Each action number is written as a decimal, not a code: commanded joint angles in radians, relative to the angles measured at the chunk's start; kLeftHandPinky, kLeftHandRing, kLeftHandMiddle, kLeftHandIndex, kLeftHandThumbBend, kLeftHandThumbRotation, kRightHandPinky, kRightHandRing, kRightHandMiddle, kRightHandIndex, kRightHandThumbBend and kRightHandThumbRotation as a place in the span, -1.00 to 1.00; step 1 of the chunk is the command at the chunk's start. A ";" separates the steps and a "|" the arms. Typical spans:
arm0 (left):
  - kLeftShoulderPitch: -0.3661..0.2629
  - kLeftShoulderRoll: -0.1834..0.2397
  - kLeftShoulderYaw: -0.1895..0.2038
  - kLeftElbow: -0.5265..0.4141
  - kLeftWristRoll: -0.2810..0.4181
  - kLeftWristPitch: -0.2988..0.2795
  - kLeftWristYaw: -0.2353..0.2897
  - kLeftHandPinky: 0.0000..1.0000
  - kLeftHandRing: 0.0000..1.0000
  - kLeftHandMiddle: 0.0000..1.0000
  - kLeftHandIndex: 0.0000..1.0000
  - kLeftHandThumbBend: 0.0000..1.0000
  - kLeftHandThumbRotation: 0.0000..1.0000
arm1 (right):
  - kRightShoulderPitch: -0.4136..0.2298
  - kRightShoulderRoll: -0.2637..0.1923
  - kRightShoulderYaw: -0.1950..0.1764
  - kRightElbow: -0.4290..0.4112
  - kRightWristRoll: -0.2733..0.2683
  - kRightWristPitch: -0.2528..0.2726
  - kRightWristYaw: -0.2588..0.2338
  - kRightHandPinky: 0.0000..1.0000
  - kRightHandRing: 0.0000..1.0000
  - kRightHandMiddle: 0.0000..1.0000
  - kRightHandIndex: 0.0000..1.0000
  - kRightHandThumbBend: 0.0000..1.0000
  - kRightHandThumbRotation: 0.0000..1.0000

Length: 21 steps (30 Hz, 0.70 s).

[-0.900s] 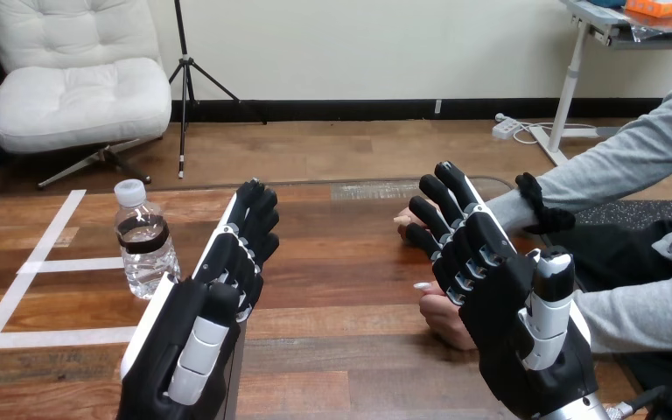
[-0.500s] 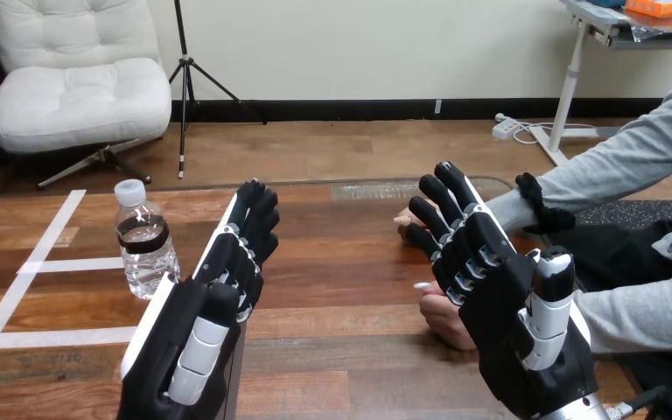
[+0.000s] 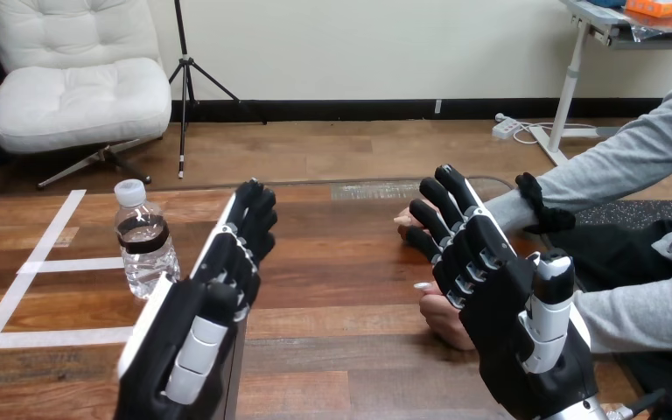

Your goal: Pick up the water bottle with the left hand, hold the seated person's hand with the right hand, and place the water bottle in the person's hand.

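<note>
The right hand (image 3: 509, 325) hides much of the person's nearer hand (image 3: 442, 320)

Water bottle (image 3: 145, 241) stands upright on the table (image 3: 341, 262), left side, between tape strips (image 3: 70, 263). Left hand (image 3: 197, 324) is just right of the bottle and nearer the camera, not touching it. Right hand (image 3: 512, 319) is at the right, over the person's near hand (image 3: 443, 318). The person's far hand (image 3: 404, 220) lies behind, on the table.
</note>
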 commanded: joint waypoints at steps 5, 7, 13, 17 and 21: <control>-0.098 0.015 0.063 -0.071 -0.034 -0.001 0.025 0.98 1.00 1.00 1.00 0.65 0.77 | -0.030 0.003 -0.003 -0.062 0.006 -0.002 0.001 1.00 1.00 1.00 1.00 0.97 1.00; -0.110 0.015 0.074 -0.073 -0.043 0.002 0.030 0.98 1.00 1.00 1.00 0.66 0.77 | -0.030 0.003 -0.002 -0.063 0.004 -0.001 0.000 1.00 1.00 1.00 1.00 0.97 1.00; -0.165 0.015 0.116 -0.063 -0.078 -0.007 0.044 0.92 1.00 1.00 1.00 0.70 0.76 | -0.028 0.005 0.001 -0.067 0.000 0.006 -0.005 1.00 1.00 1.00 1.00 0.98 1.00; -0.205 0.020 0.143 -0.057 -0.106 -0.004 0.051 0.91 1.00 1.00 1.00 0.69 0.76 | -0.026 0.003 0.004 -0.069 -0.003 0.010 -0.007 1.00 1.00 1.00 1.00 1.00 1.00; -0.241 0.021 0.170 -0.045 -0.117 -0.008 0.062 0.92 1.00 1.00 1.00 0.70 0.75 | -0.026 0.004 0.005 -0.066 -0.005 0.010 -0.006 1.00 1.00 1.00 1.00 1.00 1.00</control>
